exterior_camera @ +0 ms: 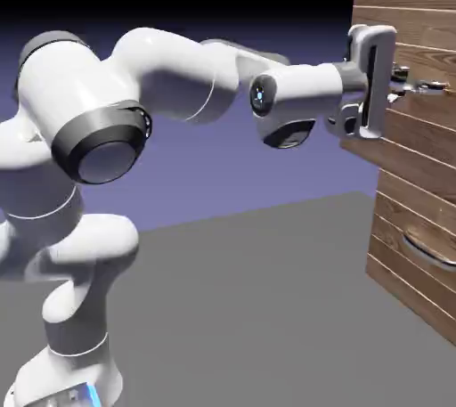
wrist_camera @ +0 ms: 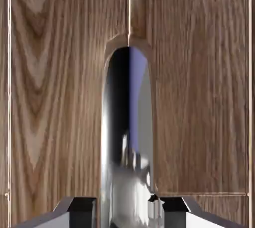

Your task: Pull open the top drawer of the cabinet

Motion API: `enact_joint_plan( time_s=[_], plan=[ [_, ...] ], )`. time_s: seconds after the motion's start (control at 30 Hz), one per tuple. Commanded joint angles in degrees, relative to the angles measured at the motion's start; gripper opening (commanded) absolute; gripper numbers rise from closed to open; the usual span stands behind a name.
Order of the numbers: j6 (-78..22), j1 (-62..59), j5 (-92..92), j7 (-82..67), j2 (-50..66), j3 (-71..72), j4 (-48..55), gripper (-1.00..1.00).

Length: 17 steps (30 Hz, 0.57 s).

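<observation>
The cabinet point(exterior_camera: 419, 156) of horizontal wooden planks stands at the exterior view's right. Its top drawer point(exterior_camera: 427, 49) has a short silvery handle point(exterior_camera: 434, 87), and my gripper point(exterior_camera: 419, 86) reaches level against it, shut on that handle. In the hand view the handle point(wrist_camera: 127, 137) runs up the middle as a large shiny bar between my two grey fingertips point(wrist_camera: 82, 207), with the drawer's wood grain point(wrist_camera: 199, 97) filling the picture behind it. The drawer front stands out from the cabinet face, partly open.
A second plank drawer front with a wider curved grey handle point(exterior_camera: 426, 252) sits lower on the cabinet. The grey table point(exterior_camera: 249, 307) stretches between my base and the cabinet. My arm spans from the lower left to the cabinet.
</observation>
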Motion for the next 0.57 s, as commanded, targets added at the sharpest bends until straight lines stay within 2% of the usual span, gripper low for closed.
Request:
enact_joint_plan(
  time_s=[0.0, 0.4, 0.43, 0.53],
  plan=[
    [0.1, -2.1, 0.6, -0.5, -0.7, 2.0, -1.4, -1.00],
    [-1.9, -26.9, 11.3, -7.1, -14.4, 26.5, -19.3, -1.00],
    [-1.9, -26.9, 11.3, -7.1, -14.4, 26.5, -19.3, 1.00],
    [-3.7, -31.0, 13.8, -8.0, -17.5, 30.3, -21.9, 1.00]
  ],
)
